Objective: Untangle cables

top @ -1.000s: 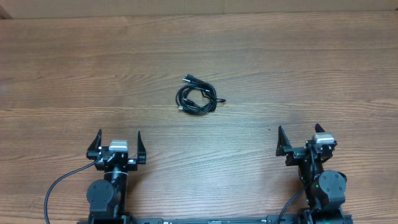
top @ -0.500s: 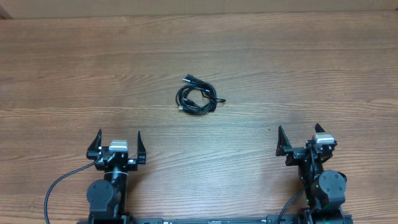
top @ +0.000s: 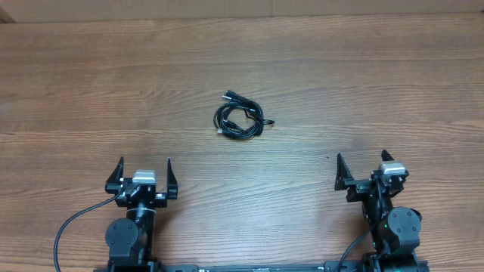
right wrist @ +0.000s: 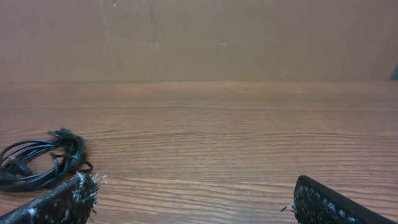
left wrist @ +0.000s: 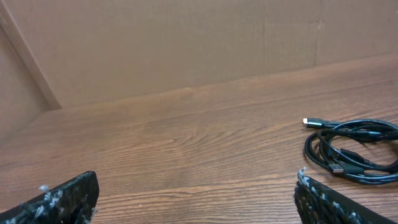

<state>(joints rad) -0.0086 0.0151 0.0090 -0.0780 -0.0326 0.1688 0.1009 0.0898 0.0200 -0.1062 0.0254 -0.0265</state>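
The cables (top: 240,118) lie as one small tangled coil of thin black cords near the middle of the wooden table. The coil shows at the right of the left wrist view (left wrist: 351,150), with a silver-tipped plug sticking out to its left. It shows at the left of the right wrist view (right wrist: 42,162). My left gripper (top: 143,168) is open and empty near the front edge, left of the coil. My right gripper (top: 361,163) is open and empty near the front edge, right of the coil.
A brown cardboard wall (left wrist: 186,43) stands along the far edge of the table (top: 363,83). Thicker black robot cables (top: 72,223) run from the arm bases at the front.
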